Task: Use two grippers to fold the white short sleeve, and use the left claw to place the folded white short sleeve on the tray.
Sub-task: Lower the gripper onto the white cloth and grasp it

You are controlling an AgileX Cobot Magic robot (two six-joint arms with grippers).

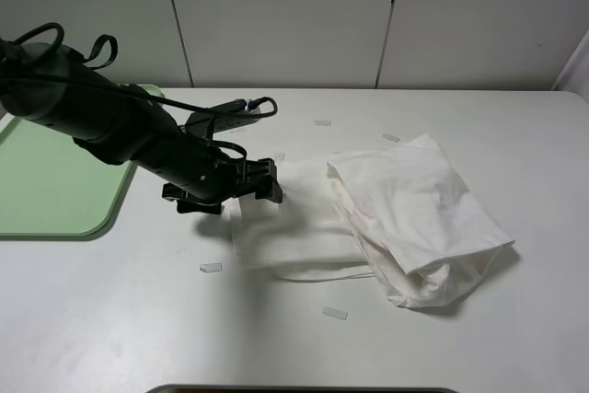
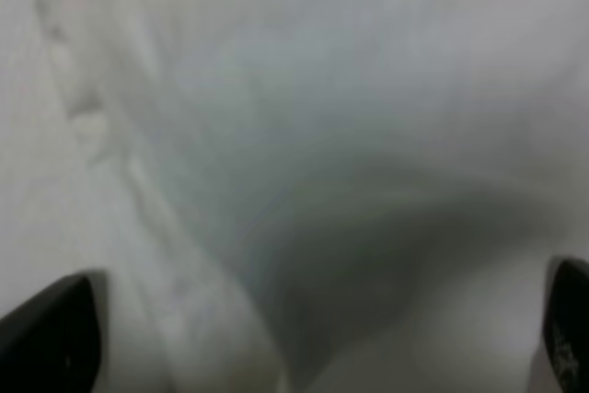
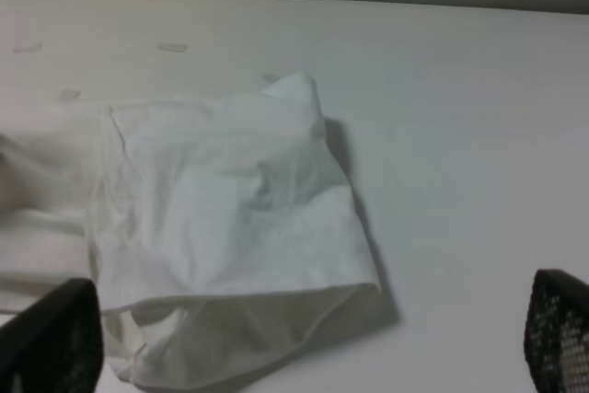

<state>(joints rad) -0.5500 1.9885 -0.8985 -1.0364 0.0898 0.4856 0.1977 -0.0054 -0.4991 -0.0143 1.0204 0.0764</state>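
The white short sleeve (image 1: 405,213) lies crumpled and partly folded on the table, right of centre, with a flatter layer reaching left (image 1: 276,236). My left gripper (image 1: 263,181) reaches across from the left and hovers low over that left edge. In the left wrist view its fingertips (image 2: 46,333) stand wide apart over blurred white cloth (image 2: 276,154), so the left gripper (image 2: 308,338) is open. The right gripper (image 3: 304,338) is open, well back from the shirt (image 3: 221,227), and out of the exterior view. The pale-green tray (image 1: 55,181) lies at the far left.
Small pale tape strips lie on the table: one in front of the shirt (image 1: 335,313), one to its left (image 1: 211,268), two behind it (image 1: 322,122). The left arm (image 1: 110,121) passes over the tray's right edge. A wall stands behind the table.
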